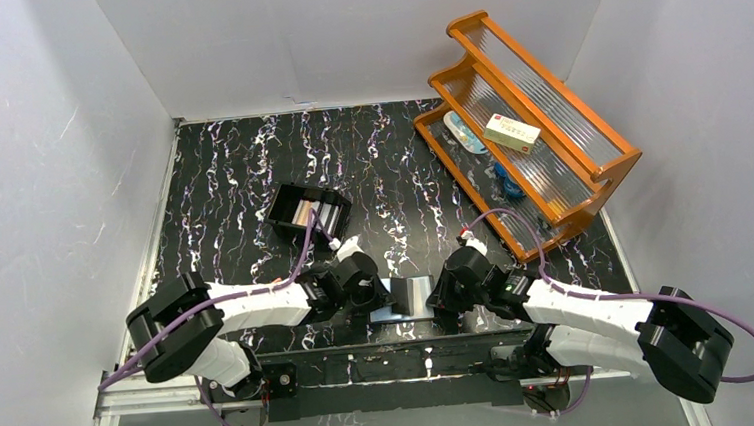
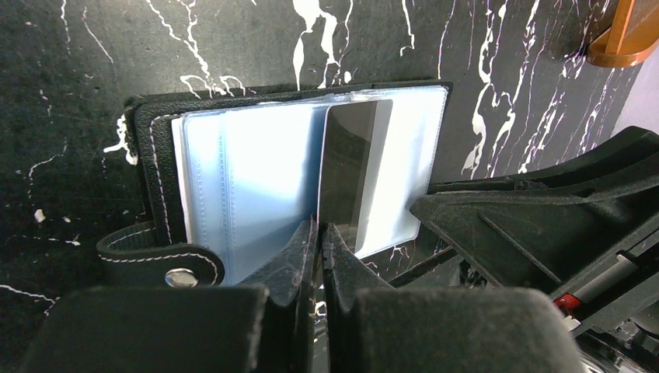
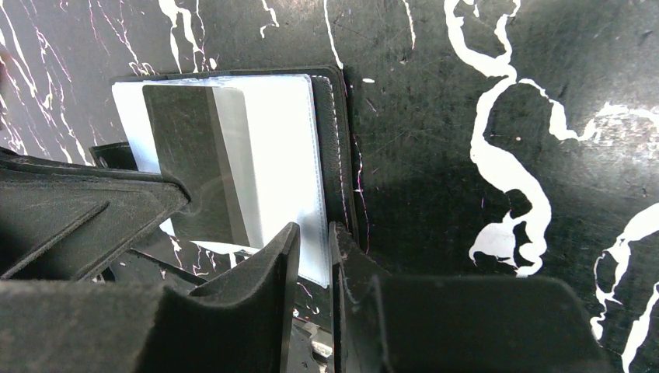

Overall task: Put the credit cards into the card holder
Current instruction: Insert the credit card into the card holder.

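The black card holder [image 2: 151, 155] lies open on the table, its pale blue sleeves [image 2: 249, 186] facing up. It also shows between both grippers in the top view [image 1: 407, 311]. My left gripper [image 2: 320, 231] is shut on the near edge of a dark silver-grey credit card [image 2: 353, 167], which stands tilted over the right-hand sleeve. My right gripper [image 3: 312, 233] is pinched on the near corner of the holder's clear sleeve [image 3: 287, 155], beside the holder's stitched black cover [image 3: 338, 148]. The same card [image 3: 194, 155] shows in the right wrist view. More cards [image 1: 305, 211] lie in a black box.
A rigid black box [image 1: 282, 208] stands behind the left arm. An orange wooden rack [image 1: 547, 121] at the back right holds a cream-and-red carton [image 1: 511, 133] and small blue items. The table top is black marble-patterned, with white walls around it.
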Robot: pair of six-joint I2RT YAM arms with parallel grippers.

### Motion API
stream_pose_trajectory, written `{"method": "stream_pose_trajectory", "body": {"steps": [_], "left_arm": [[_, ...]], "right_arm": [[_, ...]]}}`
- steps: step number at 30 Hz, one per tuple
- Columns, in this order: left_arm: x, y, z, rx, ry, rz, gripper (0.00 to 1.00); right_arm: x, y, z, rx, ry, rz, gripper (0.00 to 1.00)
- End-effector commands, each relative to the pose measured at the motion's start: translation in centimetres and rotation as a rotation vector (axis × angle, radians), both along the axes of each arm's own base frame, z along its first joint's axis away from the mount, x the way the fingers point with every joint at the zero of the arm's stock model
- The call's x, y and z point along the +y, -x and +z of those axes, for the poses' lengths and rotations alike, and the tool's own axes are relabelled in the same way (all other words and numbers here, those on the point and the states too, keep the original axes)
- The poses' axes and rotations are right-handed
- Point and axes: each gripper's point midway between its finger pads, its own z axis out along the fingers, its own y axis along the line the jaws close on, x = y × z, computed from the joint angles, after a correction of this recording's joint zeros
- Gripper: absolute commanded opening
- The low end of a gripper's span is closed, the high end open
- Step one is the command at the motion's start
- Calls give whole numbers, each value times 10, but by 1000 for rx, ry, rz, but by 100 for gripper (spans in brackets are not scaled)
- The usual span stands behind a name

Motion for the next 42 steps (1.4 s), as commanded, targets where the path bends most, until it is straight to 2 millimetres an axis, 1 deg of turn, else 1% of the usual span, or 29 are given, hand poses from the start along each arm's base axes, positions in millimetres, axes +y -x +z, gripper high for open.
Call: {"method": "stream_pose_trajectory", "body": {"steps": [1, 4, 11, 14, 16, 17, 18, 23, 27, 33, 37, 40, 41, 42], "left_arm": [[8, -1, -11, -16, -84, -9, 0], [4, 2, -11, -6, -82, -28, 0], [-7, 1, 5, -57, -79, -68, 26], [-9, 1, 6, -65, -83, -75, 32], [-11, 1, 8, -69, -82, -79, 34], [-12, 1, 10, -71, -80, -82, 35], [-13, 1, 11, -74, -76, -85, 35], [-12, 1, 12, -80, -78, -82, 39], [-15, 2, 10, -73, -79, -97, 40], [-20, 4, 8, -68, -80, -112, 42], [-24, 5, 8, -70, -69, -129, 42], [-29, 6, 11, -78, -54, -142, 43], [-30, 6, 11, -78, -53, -149, 43], [-32, 6, 11, -79, -51, -152, 43]], "right_arm": [[-8, 8, -14, 36, 30, -1, 29], [-6, 7, -12, 34, 30, -1, 29], [-7, 3, -5, 9, 37, -2, 30], [-9, 3, -5, 5, 41, -5, 30], [-11, 3, -5, 4, 49, -4, 30], [-4, -2, 8, -15, 28, -3, 30], [-4, -4, 11, -22, 31, -5, 30], [-10, -7, 13, -45, 65, -12, 31], [-15, -9, 9, -50, 88, -20, 32], [-16, -9, 0, -40, 96, -20, 32], [-12, -6, -5, -24, 82, -8, 32], [-7, -6, -4, -19, 59, -1, 31], [-14, 0, -16, 3, 80, 1, 31], [-14, 1, -17, 7, 80, 4, 31]]}}
